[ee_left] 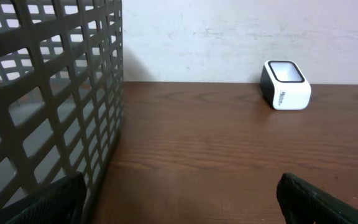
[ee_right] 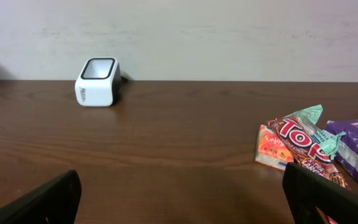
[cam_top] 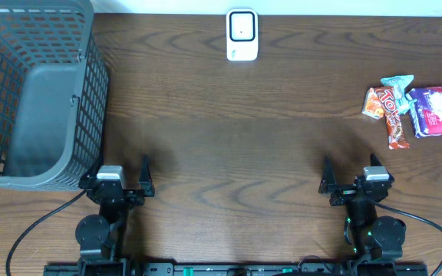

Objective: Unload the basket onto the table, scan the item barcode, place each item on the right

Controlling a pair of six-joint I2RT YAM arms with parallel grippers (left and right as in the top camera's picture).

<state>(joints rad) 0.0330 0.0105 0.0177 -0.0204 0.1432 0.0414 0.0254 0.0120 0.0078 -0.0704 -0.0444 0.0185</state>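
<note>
Left gripper point(cam_top: 123, 172) and right gripper point(cam_top: 350, 172) are both wide, nothing held, parked at the near edge of the table point(cam_top: 229, 130). Left sits just beside the basket point(cam_top: 97, 100). Snack pile at far right: blue wrapper point(cam_top: 390, 115) touching purple pack point(cam_top: 438, 111). Scanner point(cam_top: 242, 34) far centre, well apart from the snacks.

left end effector point(cam_top: 118, 178) wide open, right end effector point(cam_top: 357, 178) wide open, both arms folded low

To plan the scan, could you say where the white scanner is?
Overhead, the white box-shaped scanner stands at top centre, right of the grey mesh basket.
</note>
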